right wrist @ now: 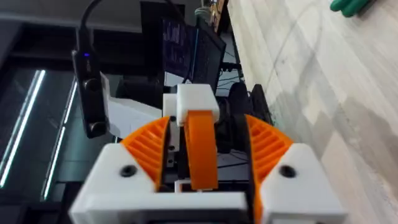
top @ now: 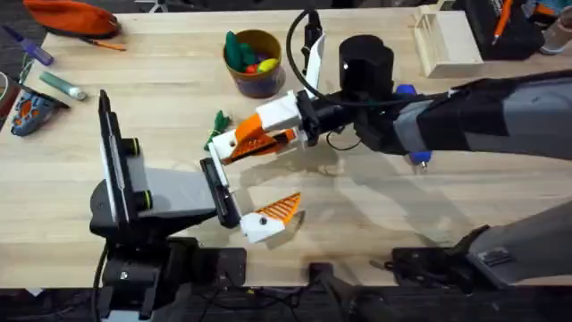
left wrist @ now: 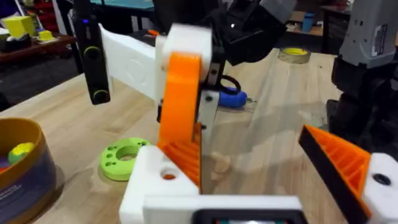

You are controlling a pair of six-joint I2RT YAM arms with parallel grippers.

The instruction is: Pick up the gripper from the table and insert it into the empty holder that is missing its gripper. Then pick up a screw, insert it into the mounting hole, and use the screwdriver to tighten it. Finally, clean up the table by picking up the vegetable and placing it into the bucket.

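here we see the right pincer [right wrist: 202, 168] clamped on the holder [right wrist: 198, 134], pad not fitted, mid-table [top: 375, 215]. the left pincer [top: 273, 216] gapes open (empty). the vegetable [top: 217, 123] lies near the bucket [top: 253, 63].

No readable text, brand or number anywhere, faint print on the bucket [left wrist: 22, 177] label left of the left gripper [left wrist: 261, 180], too blurred to read
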